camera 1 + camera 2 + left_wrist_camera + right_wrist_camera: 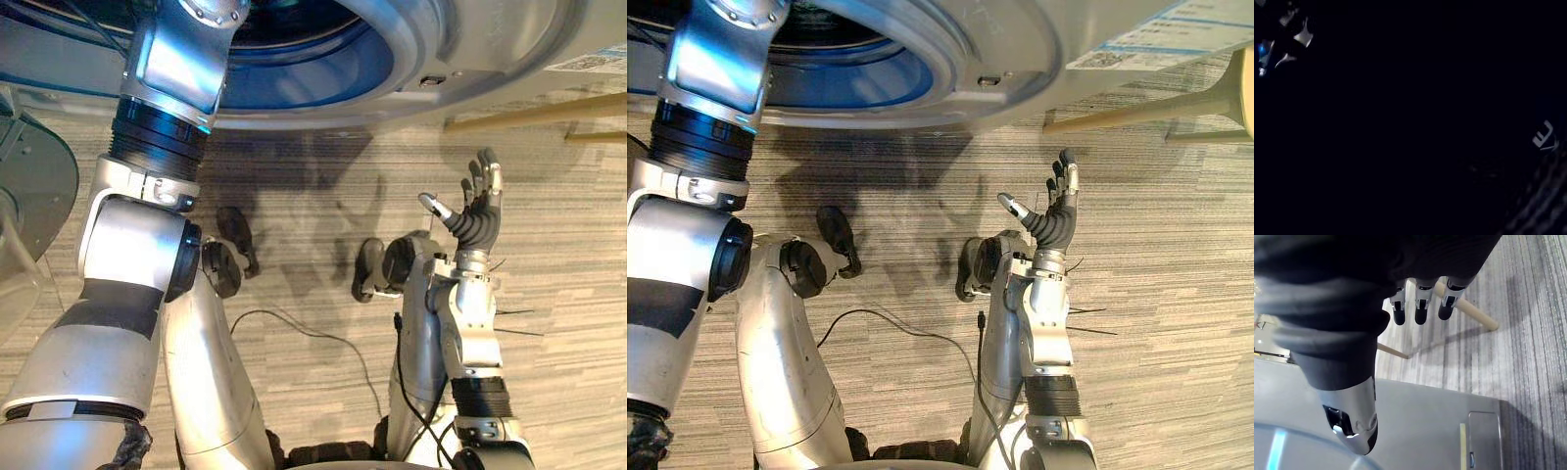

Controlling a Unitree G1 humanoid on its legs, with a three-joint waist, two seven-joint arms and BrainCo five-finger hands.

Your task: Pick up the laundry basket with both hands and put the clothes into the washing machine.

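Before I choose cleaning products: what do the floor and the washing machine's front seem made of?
The floor: matte grey with fine streaked lines, probably low-pile carpet or vinyl planks. The washing machine front: smooth silver-grey with soft sheen, painted metal or plastic; can't tell which.

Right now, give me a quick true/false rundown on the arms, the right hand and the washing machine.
1. The left arm goes up into the round opening of the washing machine. True.
2. The right hand is shut on a basket handle. False: it is open, fingers straight, holding nothing.
3. The right hand is inside the drum. False: it is outside the machine, over the striped floor.
4. Wooden legs stand on the floor on the robot's right, beside the machine. True.
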